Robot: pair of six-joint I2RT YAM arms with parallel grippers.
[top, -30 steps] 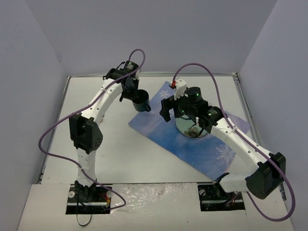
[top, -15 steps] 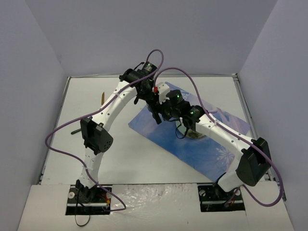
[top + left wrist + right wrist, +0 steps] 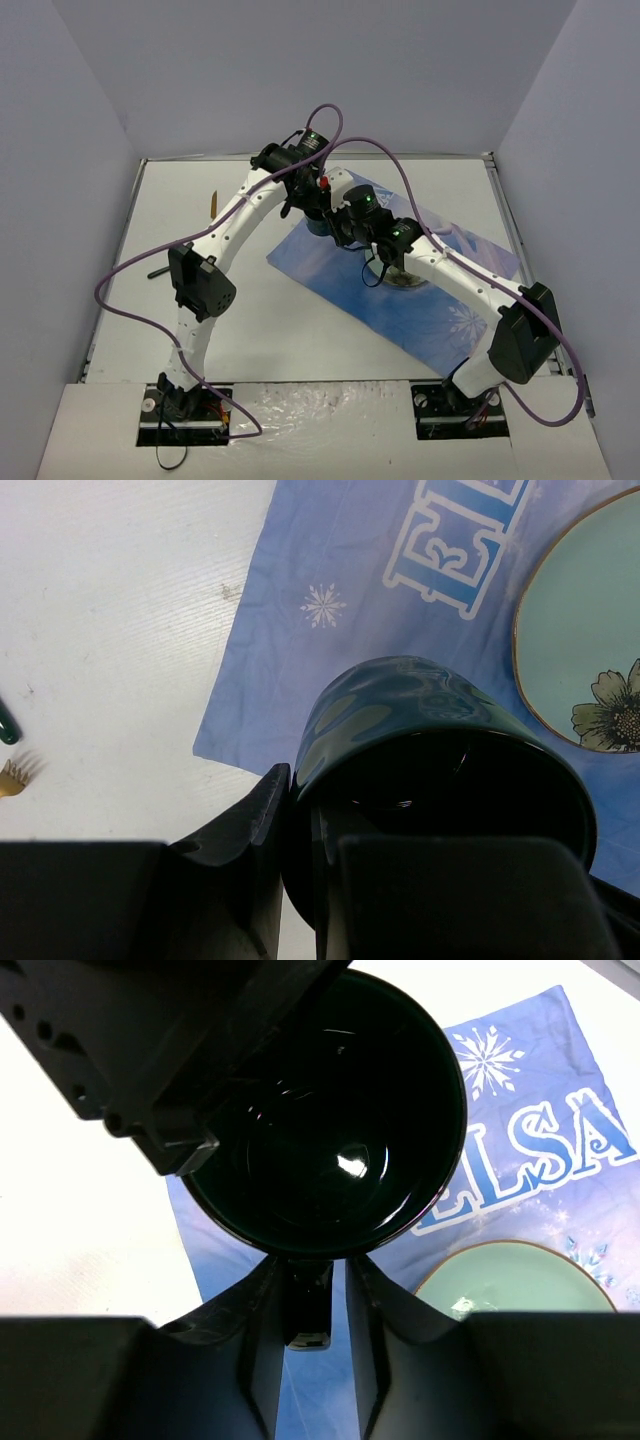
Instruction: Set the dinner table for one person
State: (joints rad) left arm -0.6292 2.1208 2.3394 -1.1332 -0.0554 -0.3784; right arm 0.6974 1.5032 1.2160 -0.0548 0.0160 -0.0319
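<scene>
A dark green mug (image 3: 319,224) (image 3: 420,710) (image 3: 330,1130) hangs above the far corner of the blue Elsa placemat (image 3: 440,310) on the white dinner table (image 3: 260,320). My left gripper (image 3: 308,205) (image 3: 300,800) is shut on the mug's rim, one finger inside and one outside. My right gripper (image 3: 336,230) (image 3: 315,1270) has closed around the mug's handle (image 3: 310,1305) from the opposite side. A pale green flowered plate (image 3: 400,275) (image 3: 580,650) (image 3: 510,1275) lies on the placemat just to the right.
A gold-tined fork (image 3: 213,203) (image 3: 12,775) lies on the table at the far left. A dark-handled utensil (image 3: 160,271) lies nearer the left edge. Grey walls close in the table's left, back and right sides.
The left arm carried the mug right, over the placemat's corner. The right gripper swung left to meet it and narrowed from wide open onto the handle.
</scene>
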